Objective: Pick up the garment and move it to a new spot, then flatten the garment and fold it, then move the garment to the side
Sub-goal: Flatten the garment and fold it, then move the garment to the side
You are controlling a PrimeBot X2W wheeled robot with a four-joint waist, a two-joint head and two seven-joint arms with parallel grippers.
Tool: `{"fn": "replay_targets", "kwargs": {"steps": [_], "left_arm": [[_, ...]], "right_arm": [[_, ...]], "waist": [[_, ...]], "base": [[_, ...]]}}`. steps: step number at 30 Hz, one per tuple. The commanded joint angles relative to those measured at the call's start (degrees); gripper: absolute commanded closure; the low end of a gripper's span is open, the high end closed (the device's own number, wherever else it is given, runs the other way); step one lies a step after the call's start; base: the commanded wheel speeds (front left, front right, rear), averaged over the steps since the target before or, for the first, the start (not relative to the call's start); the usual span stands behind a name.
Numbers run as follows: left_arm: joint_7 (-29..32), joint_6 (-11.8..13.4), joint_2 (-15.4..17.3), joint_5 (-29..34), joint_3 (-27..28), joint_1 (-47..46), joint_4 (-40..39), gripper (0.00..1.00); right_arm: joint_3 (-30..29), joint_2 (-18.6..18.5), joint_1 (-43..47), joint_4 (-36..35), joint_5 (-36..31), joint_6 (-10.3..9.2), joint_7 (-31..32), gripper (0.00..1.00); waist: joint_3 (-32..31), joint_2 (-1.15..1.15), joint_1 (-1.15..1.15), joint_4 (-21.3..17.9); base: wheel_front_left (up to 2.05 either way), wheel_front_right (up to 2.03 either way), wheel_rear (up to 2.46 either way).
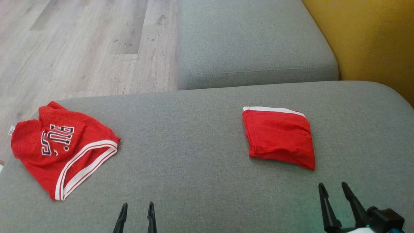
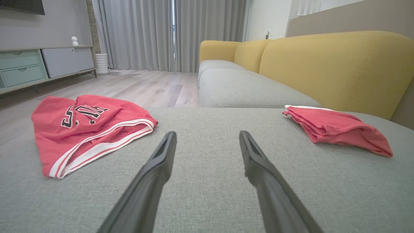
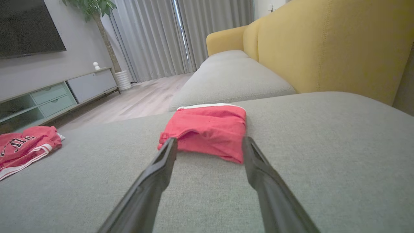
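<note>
- Head view: a broad grey seat cushion [image 1: 200, 194] is seen across the lower frame, with a far cushion [image 1: 252, 42] beyond it, a wooden floor [image 1: 81, 48] at upper left and a yellow backrest [image 1: 372, 38] at upper right.
- A crumpled garment [image 1: 61, 149], red with dark lettering, is found on the seat cushion's left end, right at its edge. It is judged to be the piece to be picked up, since it is neither flattened nor folded.
- Its long axis is read as slanting from the far left down toward the near middle. The white hem band [image 1: 87, 161] is turned toward the robot, on the side nearest the cushion's middle.
- From the left gripper [image 1: 137, 204] the crumpled garment [image 2: 87, 129] is placed ahead and to the left, near but apart. In the left wrist view it is shown left of the fingers. This arm is judged the nearer one.
- A folded garment [image 1: 279, 139], plain red with a white edge at its far side, is laid on the right part of the cushion, well apart from the crumpled one. It is judged finished and set aside.
- The right gripper [image 1: 333, 184] is held just short of the folded garment, which is seen straight ahead of it in the right wrist view [image 3: 207, 129].
- Both pairs of jaws are spread apart and nothing is held.
- Bare cushion is noted between the left gripper and the hem; nothing is set in the way.
- A small white label [image 1: 11, 130] is seen at the garment's far-left edge.
</note>
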Motion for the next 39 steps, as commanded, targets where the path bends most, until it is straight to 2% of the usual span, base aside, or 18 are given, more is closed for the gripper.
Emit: {"fn": "replay_targets", "kwargs": {"steps": [1, 24, 39], "left_arm": [[-0.5, -0.3, -0.4, 0.1, 2.1, -2.4, -1.4, 0.00], [-0.5, -0.3, -0.4, -0.2, 1.2, -2.8, -1.1, 0.00], [-0.5, 0.1, -0.4, -0.3, -0.3, -5.2, -2.3, 0.00]], "right_arm": [[1.1, -0.6, -1.4, -1.8, -0.7, -0.05, -0.7, 0.00], [2.8, -1.6, -1.3, -0.5, -2.0, -0.05, -0.7, 0.00], [3.6, -2.8, -3.9, -0.8, -3.1, -0.05, -0.7, 0.00]], "waist": [[0.0, 0.00, 0.01, 0.0], [0.1, 0.00, 0.01, 0.1], [4.5, 0.00, 0.01, 0.0]], "base": [[0.00, 0.00, 0.00], [0.00, 0.00, 0.00], [0.00, 0.00, 0.00]]}}
